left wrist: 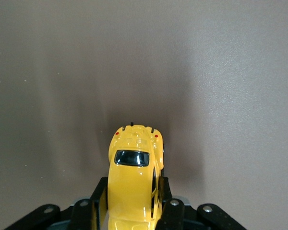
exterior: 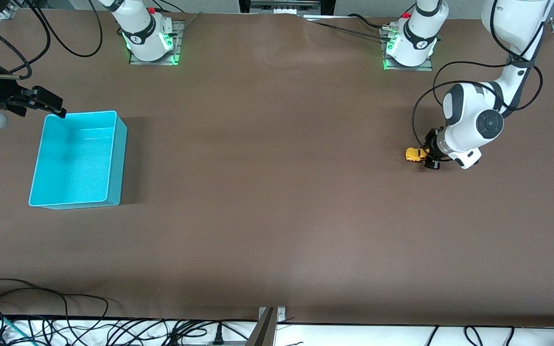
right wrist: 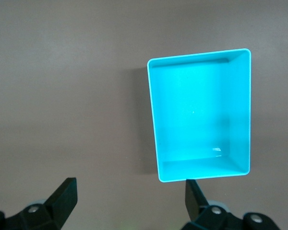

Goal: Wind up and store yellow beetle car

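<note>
The yellow beetle car [exterior: 415, 154] sits on the brown table toward the left arm's end. My left gripper [exterior: 432, 157] is low at the table, with its fingers pressed on both sides of the car. In the left wrist view the car [left wrist: 132, 160] fills the gap between the black fingers [left wrist: 100, 194] of the left gripper [left wrist: 132, 186]. The turquoise bin [exterior: 119, 158] stands empty toward the right arm's end. My right gripper [exterior: 57, 108] hovers open and empty over the bin's corner. It also shows in the right wrist view [right wrist: 129, 188], with the bin [right wrist: 153, 120] below it.
The two arm bases [exterior: 149, 43] [exterior: 409, 48] stand along the table's edge farthest from the camera. Loose cables [exterior: 41, 327] lie along the edge nearest the camera. A wide stretch of bare brown table [exterior: 267, 158] lies between the bin and the car.
</note>
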